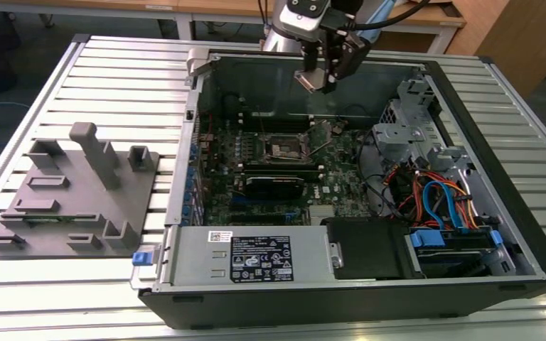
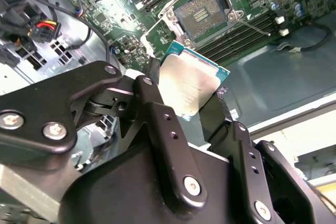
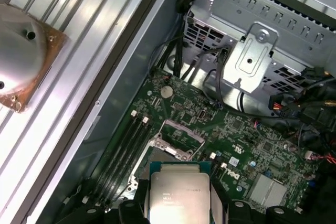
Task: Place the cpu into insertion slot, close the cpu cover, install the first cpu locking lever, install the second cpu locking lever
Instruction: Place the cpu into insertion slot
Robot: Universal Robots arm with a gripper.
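In the exterior view, starting from its left, a grey moulded fixture plate with upright posts (image 1: 74, 192) lies on the slatted aluminium worktop (image 1: 121, 78). Next comes the open black computer case (image 1: 500, 177) with its green motherboard (image 1: 335, 192). On that board is the insertion slot (image 1: 283, 148), a small square socket with a dark centre and silver rim, and the black end effector (image 1: 323, 71) hangs raised above it. The second wrist view adds detail: the slot (image 2: 202, 13) is uncovered with its dark contact field bare, and 2 black fingers (image 2: 157, 108) press opposite edges of the cpu (image 2: 191, 80), a small flat square chip with a silvery-grey metal top and green rim. In the first wrist view the chip (image 3: 179, 192) is in front, the slot (image 3: 169, 153) is just beyond it, and a silver drive cage (image 3: 257, 56) is farther along. The cpu sits between the fingertips, clear of the board, and the end effector is clamped on it.
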